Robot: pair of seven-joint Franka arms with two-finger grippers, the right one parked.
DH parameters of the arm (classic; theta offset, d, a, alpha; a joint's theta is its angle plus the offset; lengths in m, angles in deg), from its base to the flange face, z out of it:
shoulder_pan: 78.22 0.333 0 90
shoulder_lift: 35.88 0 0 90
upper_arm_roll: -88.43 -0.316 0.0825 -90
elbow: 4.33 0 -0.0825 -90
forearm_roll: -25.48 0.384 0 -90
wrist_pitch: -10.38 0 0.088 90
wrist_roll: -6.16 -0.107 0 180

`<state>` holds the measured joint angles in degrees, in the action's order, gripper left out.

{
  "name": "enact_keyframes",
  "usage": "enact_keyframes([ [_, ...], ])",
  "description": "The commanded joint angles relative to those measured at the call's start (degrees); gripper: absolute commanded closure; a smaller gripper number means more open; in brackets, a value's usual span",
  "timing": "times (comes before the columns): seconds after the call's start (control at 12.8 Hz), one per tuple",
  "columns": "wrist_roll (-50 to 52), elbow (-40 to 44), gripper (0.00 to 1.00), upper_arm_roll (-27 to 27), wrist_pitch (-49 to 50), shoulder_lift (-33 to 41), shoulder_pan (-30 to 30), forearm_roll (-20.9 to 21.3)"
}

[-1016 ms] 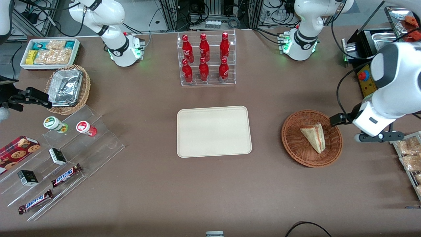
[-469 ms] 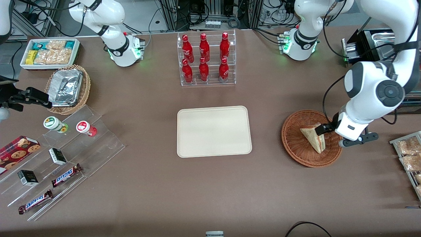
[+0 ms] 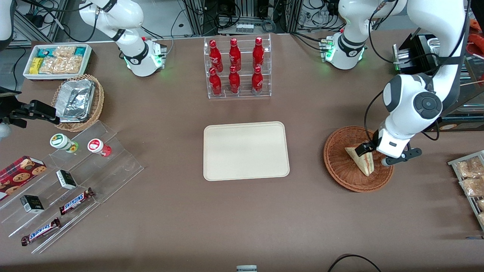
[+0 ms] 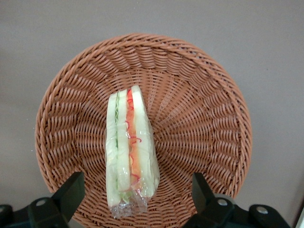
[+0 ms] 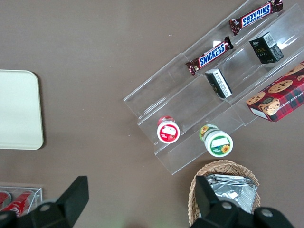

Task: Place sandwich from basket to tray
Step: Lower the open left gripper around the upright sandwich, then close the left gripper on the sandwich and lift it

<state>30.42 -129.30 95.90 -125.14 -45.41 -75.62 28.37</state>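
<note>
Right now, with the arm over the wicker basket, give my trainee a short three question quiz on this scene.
1. True or false: the sandwich lies in the reddish-brown wicker basket.
2. The left gripper is: A) open above the sandwich, B) shut on it, C) over the tray.
3. Fill in: the cream tray holds ____ items.

Key: 1 true. 2 A. 3 no.
</note>
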Motion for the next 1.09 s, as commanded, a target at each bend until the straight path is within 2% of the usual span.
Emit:
enact_keyframes([
  [0.0, 1.5, -1.5, 0.00, 0.0, -1.1, 1.0, 0.0, 1.0],
  [1.02, 1.8, -2.4, 0.00, -0.1, -3.7, -4.1, 0.4, 1.4],
])
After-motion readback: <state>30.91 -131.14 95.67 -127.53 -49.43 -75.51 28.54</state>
